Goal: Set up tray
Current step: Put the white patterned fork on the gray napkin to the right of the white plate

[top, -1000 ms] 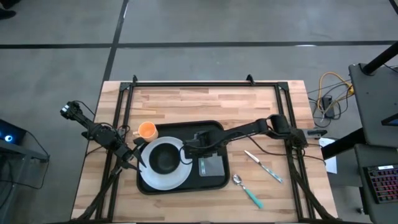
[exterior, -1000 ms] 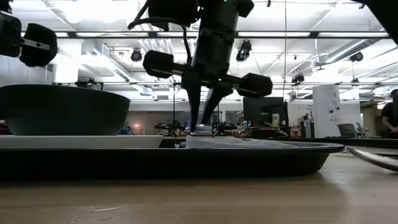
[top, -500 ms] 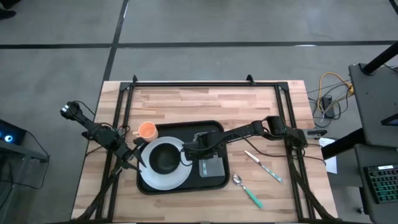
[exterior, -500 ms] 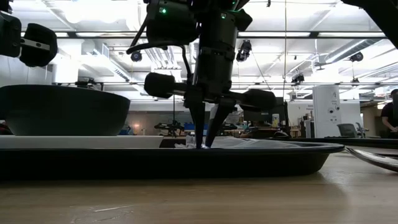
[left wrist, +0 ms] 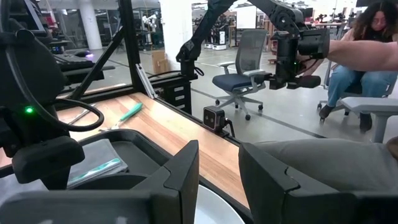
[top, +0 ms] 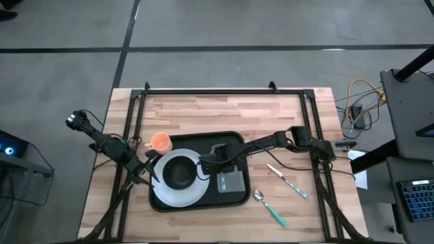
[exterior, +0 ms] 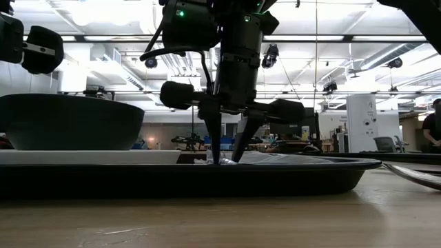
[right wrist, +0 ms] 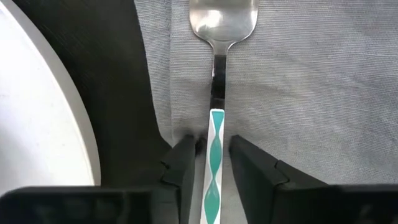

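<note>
black plastic tray (top: 234, 198) lies mid-surface, looks stiff, light and slick; best pinched at its low rim. right end effector (right wrist: 207, 155) stands spread astride a fork (right wrist: 216, 74) on the napkin (right wrist: 298, 93), at the plate's (top: 178, 193) three o'clock.

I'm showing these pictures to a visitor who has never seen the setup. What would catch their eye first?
The black tray mid-table, holding a white plate with a dark bowl on it. The right gripper is low over the grey napkin in the tray, fingers apart on either side of a teal-handled fork lying on it. An orange cup stands in the tray's far left corner.
</note>
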